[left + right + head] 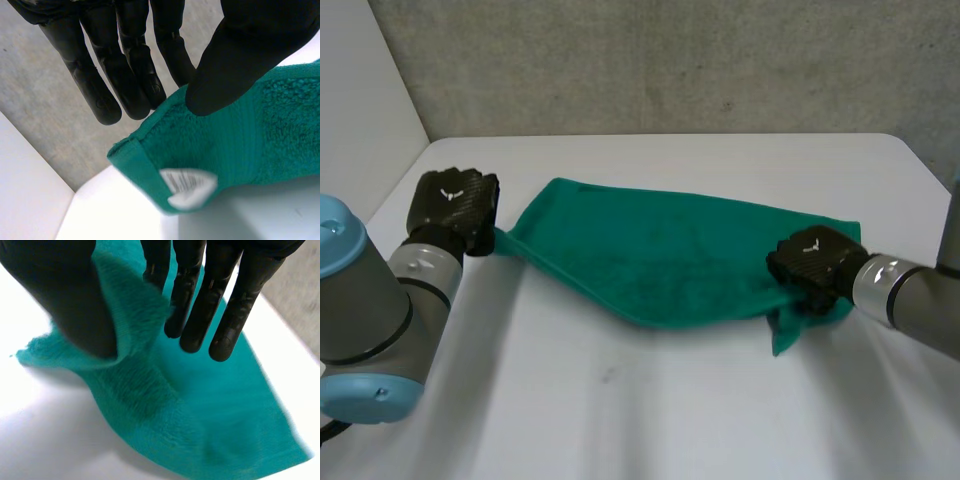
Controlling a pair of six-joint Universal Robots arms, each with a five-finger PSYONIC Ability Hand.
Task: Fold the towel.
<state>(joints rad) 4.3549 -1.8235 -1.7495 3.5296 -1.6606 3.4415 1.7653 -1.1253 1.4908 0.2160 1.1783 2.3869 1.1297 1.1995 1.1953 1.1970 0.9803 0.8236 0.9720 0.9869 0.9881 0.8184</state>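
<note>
green terry towel [660, 260] stretched between both hands, long axis run left-right across white table [720, 420], roughly parallel to its far edge. left hand [452, 205] set at towel's left corner, near table's left edge; corner with white label [189, 186] pinched between thumb [240, 55] and straight fingers [125, 80]. right hand [812, 258] set at towel's right end; cloth draped over thumb, clamped against fingers. middle sagged onto table. no neat fold seen; surface creased.
</note>
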